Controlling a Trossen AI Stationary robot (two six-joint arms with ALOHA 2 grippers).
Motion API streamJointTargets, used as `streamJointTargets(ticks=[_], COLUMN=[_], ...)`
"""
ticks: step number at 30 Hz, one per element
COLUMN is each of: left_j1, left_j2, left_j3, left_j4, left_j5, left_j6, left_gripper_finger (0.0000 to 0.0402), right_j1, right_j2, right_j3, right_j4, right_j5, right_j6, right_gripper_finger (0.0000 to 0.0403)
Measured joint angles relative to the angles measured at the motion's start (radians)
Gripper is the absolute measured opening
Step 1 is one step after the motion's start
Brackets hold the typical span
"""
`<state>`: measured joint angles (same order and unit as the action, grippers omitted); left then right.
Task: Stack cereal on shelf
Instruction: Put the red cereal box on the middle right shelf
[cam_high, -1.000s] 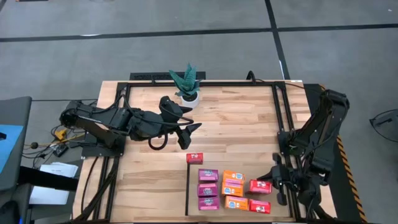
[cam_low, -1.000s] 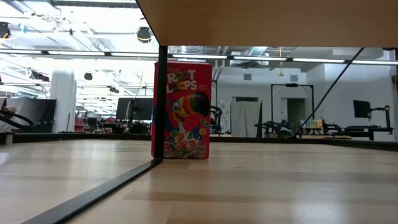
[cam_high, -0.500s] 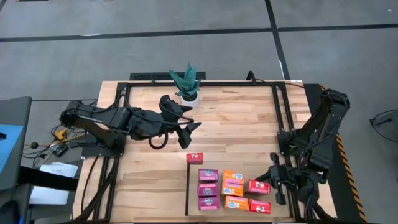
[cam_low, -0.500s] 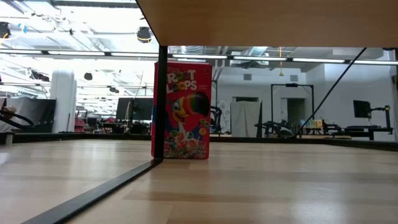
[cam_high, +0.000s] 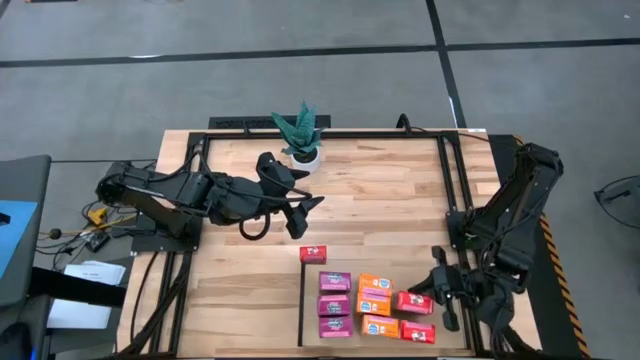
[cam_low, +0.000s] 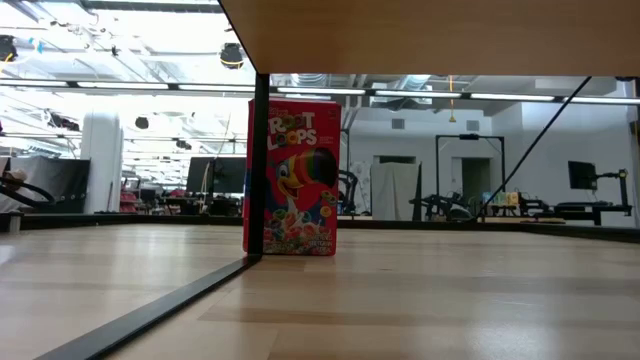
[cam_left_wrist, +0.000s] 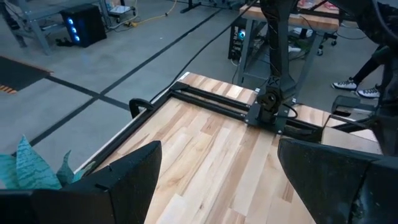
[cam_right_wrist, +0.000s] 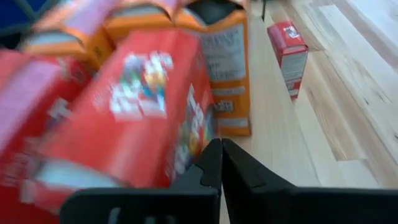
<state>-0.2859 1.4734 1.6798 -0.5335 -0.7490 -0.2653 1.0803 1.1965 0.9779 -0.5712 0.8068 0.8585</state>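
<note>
Several small cereal boxes stand on the shelf (cam_high: 430, 265), a light panel edged by a black strip (cam_high: 301, 305): three purple (cam_high: 334, 304), three orange (cam_high: 375, 305) and two red (cam_high: 418, 332). A third red box (cam_high: 314, 254) stands alone at the shelf's far left corner, upright on its base (cam_low: 292, 177). My right gripper (cam_high: 437, 291) is shut, at the far side of the farther red box (cam_high: 414, 300). My left gripper (cam_high: 305, 206) hangs open above the table's middle, near the plant, nothing between its fingers. My right gripper meets the farther red box with its shut fingertips (cam_right_wrist: 214, 152), at the box's far side. The fingers come from the table's right, slanting down. The box stands on the shelf and tilts away toward the orange boxes.
A potted green plant (cam_high: 300, 135) stands at the far edge. Black frame rails (cam_high: 447, 190) run along the table's right and far sides. Bare wood lies between the plant and the shelf. The right arm's base (cam_left_wrist: 272, 102) shows across the table.
The red box at my right gripper's fingertips has shifted a little toward the orange boxes and tilted; it shows blurred in the wrist view.
</note>
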Motion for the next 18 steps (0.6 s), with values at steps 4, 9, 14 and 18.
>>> streamJointTargets(ticks=[4,9,14,18], left_j1=[0.0,0.0,0.0,0.0], left_j2=[0.0,0.0,0.0,0.0], left_j3=[0.0,0.0,0.0,0.0], left_j4=[0.0,0.0,-0.001,-0.009], left_j5=[0.0,0.0,0.0,0.0], left_j6=[0.0,0.016,0.019,0.019], left_gripper_finger=[0.0313,0.0313,0.0313,0.0313], right_j1=[0.016,0.064,0.133,0.169], right_j2=[0.0,0.0,-0.001,0.0], right_j3=[0.05,0.13,0.177,0.178], right_j4=[-0.037,-0.123,-0.305,-0.372], right_j5=[0.0,0.0,-0.002,-0.083], right_j6=[-0.003,0.092,0.358,0.546], right_gripper_finger=[0.0015,0.0018,0.0017,0.0008])
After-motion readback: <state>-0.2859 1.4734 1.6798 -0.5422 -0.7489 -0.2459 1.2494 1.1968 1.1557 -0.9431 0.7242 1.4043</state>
